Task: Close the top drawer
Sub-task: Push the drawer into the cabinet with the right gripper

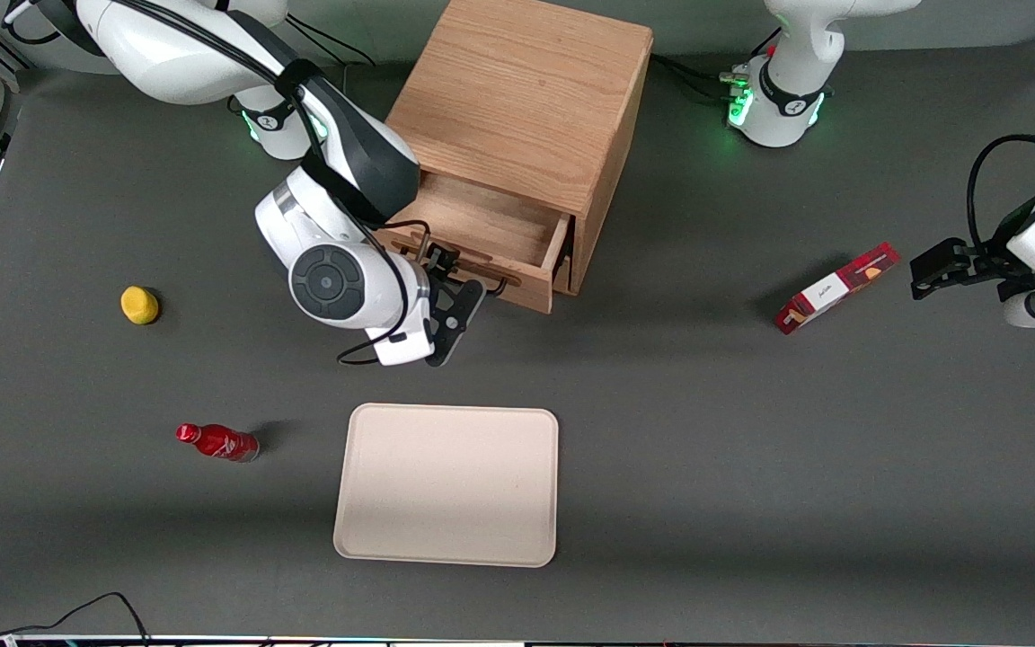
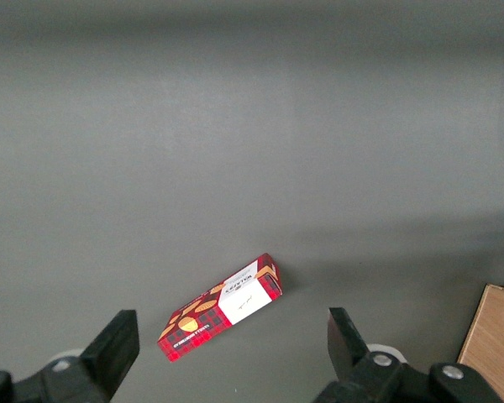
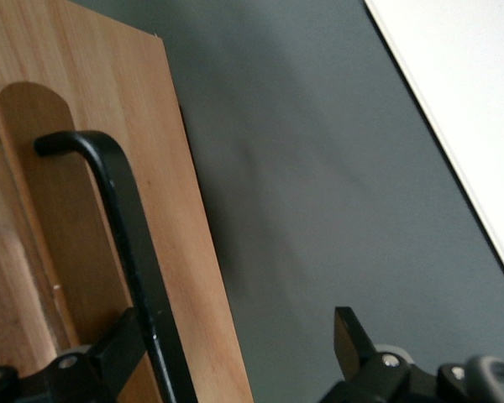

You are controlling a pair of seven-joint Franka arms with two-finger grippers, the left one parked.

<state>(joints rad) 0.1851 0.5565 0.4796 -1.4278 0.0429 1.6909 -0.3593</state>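
The light-oak cabinet [image 1: 517,99] stands at the back of the table. Its top drawer [image 1: 492,235] is pulled out toward the front camera and its inside shows bare wood. My right gripper [image 1: 456,296] is at the drawer's front face, at the black wire handle [image 1: 501,287]. In the right wrist view the gripper [image 3: 235,340] is open. One finger [image 3: 118,348] sits against the handle [image 3: 122,218] on the drawer front [image 3: 109,101]. The other finger [image 3: 350,336] hangs over bare table, past the front's edge.
A beige tray [image 1: 446,539] lies nearer the front camera than the drawer. A red bottle [image 1: 216,442] and a yellow object [image 1: 139,305] lie toward the working arm's end. A red box [image 1: 836,288], also in the left wrist view [image 2: 223,306], lies toward the parked arm's end.
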